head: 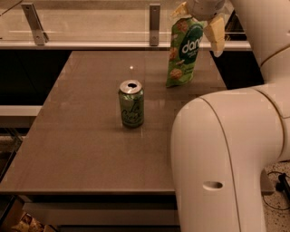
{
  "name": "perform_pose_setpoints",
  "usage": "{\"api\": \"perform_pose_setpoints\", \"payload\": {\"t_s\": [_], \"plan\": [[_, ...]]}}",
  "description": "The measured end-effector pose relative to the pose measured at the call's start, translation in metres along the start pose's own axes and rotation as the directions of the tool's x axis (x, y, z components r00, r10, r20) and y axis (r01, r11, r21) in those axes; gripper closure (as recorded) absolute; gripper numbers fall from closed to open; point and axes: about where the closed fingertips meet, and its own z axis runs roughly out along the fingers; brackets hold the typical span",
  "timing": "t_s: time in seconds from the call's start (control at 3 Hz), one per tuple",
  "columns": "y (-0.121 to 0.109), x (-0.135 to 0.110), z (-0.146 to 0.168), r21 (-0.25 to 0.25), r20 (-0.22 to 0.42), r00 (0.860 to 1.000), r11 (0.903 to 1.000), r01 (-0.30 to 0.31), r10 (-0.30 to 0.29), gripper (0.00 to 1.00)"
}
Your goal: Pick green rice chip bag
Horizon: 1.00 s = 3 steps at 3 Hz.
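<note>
The green rice chip bag (183,54) stands upright at the far right of the table (81,145). It is glossy green with white "dang" lettering and pictures of rice crisps. My gripper (197,21) comes down from the top right and sits around the bag's top. One cream finger (179,10) is at the bag's upper left corner and the other finger (215,35) is just right of its upper edge. The jaws look open, straddling the bag. The bag's base rests on the table.
A green soda can (131,103) with an open silver top stands mid-table, left of and nearer than the bag. My white arm (217,158) fills the right foreground. A glass rail with metal posts (154,23) runs behind the table's far edge.
</note>
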Motion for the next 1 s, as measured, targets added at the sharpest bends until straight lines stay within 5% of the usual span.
{"api": "perform_pose_setpoints", "payload": {"t_s": [0.33,1.0], "plan": [[0.003,-0.004,0.009,-0.043,-0.005,0.999,0.9986,0.031,-0.032,0.18],[-0.014,0.002,0.017,0.011,-0.029,0.999,0.9993,0.034,-0.034,0.64]]}}
